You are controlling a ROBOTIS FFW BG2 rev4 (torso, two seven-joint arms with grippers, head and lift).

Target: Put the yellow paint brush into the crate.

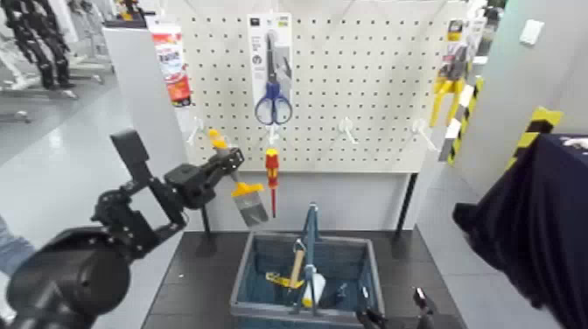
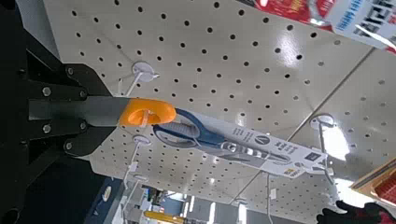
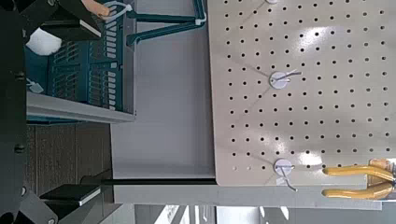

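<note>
Brush in left tool (tilted)

Counted: one yellow paint brush, one red-and-yellow screwdriver, one pair of scissors, one pair of yellow-handled pliers, one red-and-white package, one pegboard, one crate. Inside the latter: one wooden handle, one white item.
</note>
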